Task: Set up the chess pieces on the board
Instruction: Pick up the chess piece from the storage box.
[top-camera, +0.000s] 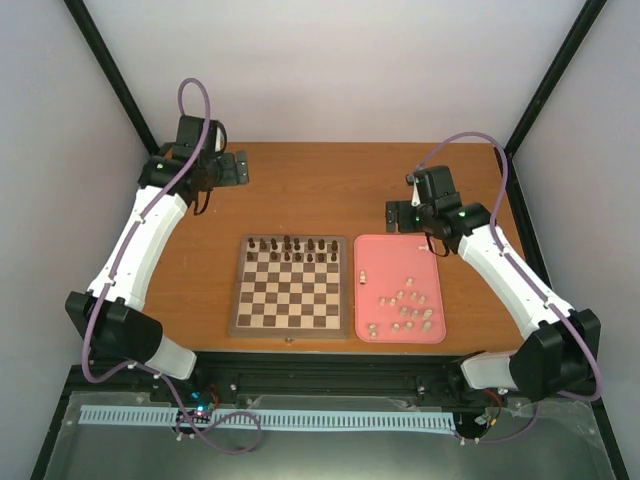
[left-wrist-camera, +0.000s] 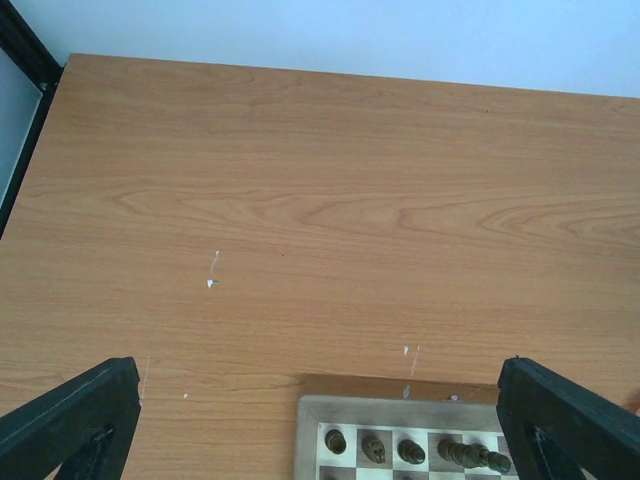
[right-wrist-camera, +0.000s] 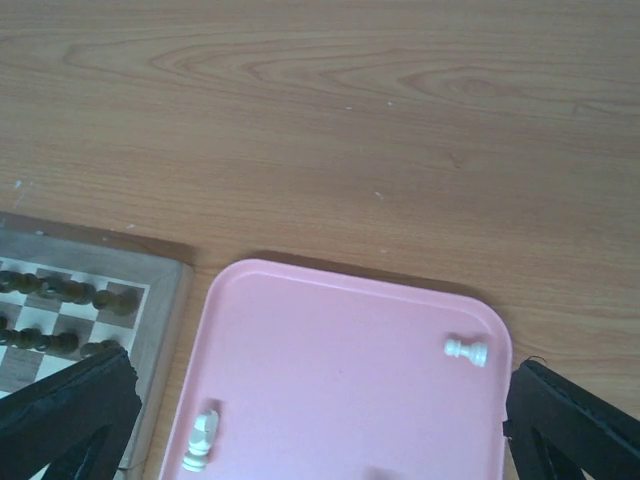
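1. Two arms up, and both have their jaws spread wide with nothing in them. The left gripper hangs over the far-left part of the table, and the right gripper sits above the far edge of the pink tray.
2. All the cream-white chess pieces I can spot are in that tray, mostly scattered across its near half. One is off on its own by the left rim.
3. On the right wrist cam, two of them lie tipped on their sides, well apart.
4. The board sits just left of the tray, their edges close together side by side.
5. The dark brown chessmen are lined up along the board's far rows.
6. The left wrist cam shows only bare wood plus the board's far-left corner and a few dark men, framed between the open jaws.
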